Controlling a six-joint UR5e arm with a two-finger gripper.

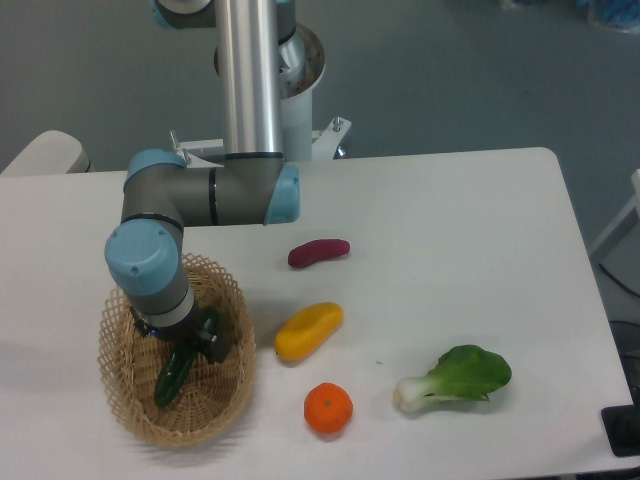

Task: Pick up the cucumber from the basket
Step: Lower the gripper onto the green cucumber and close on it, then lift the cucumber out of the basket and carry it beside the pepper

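The dark green cucumber (pixel 172 380) lies slanted inside the tan wicker basket (pixel 120 405) at the table's front left. Its lower end points to the front left. Its upper end runs under my gripper (pixel 196 340). The gripper reaches straight down into the basket over that upper end, and one dark finger (pixel 216 346) shows just right of the cucumber. The wrist hides the other finger, so I cannot tell whether the jaws are closed on the cucumber.
To the right of the basket lie a yellow fruit (pixel 308 331), an orange (pixel 328 409), a purple vegetable (pixel 318 253) and a green-and-white bok choy (pixel 455 379). The arm's upright column (pixel 250 80) stands behind the basket.
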